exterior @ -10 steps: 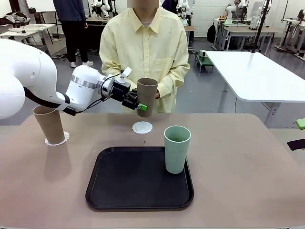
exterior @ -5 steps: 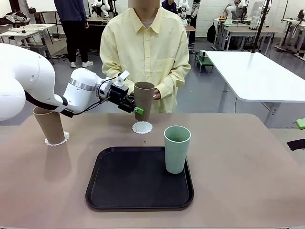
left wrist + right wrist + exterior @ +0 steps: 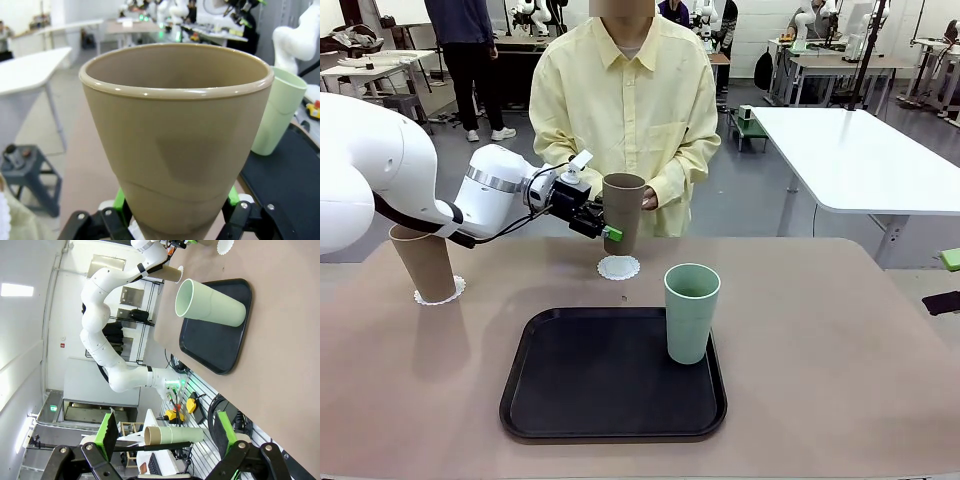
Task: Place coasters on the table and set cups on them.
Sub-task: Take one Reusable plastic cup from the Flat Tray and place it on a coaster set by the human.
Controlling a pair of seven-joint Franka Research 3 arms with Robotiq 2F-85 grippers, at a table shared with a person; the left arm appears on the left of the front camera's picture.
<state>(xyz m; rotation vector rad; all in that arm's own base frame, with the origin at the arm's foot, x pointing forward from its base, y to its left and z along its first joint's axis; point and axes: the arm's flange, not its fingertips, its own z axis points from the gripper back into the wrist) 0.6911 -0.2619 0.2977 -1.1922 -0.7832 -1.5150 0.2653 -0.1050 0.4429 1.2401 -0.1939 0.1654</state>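
left gripper (image 3: 615, 232) clamped on brown cup (image 3: 623, 200); brown cup over coaster (image 3: 619, 268); right gripper (image 3: 166, 426) jaws apart

Wide beige-pink counter (image 3: 840, 380), rounded corners. Flat on it, near centre: black rounded-square tray (image 3: 600, 390). Just beyond the tray's far edge: centre coaster (image 3: 619, 267), white and lacy. Far left, well apart: left coaster (image 3: 457, 289), under a standing tan cup (image 3: 423, 262).
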